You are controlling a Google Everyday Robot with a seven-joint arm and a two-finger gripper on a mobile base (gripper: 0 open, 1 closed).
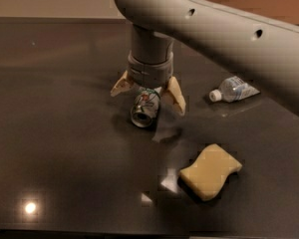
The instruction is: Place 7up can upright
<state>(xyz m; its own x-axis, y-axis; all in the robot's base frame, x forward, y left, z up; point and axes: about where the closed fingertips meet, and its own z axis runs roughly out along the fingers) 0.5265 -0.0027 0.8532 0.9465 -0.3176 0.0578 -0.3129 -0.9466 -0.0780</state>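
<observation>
Gripper (pixel 148 97) hangs spread wide, holding nothing, directly over the 7up can (pixel 144 111), which lies on its side on the table (pixel 65 148). I read its long axis as running towards the camera, with one finger on either flank.

Dim, warm light falls on the dark glossy table (pixel 65 148). A small bright glare spot sits near its front left, and paler reflections gleam beside the yellow sponge (pixel 210 171). The gripper (pixel 148 97), spread above the 7up can (pixel 144 107) mid-table, is evenly lit.
</observation>
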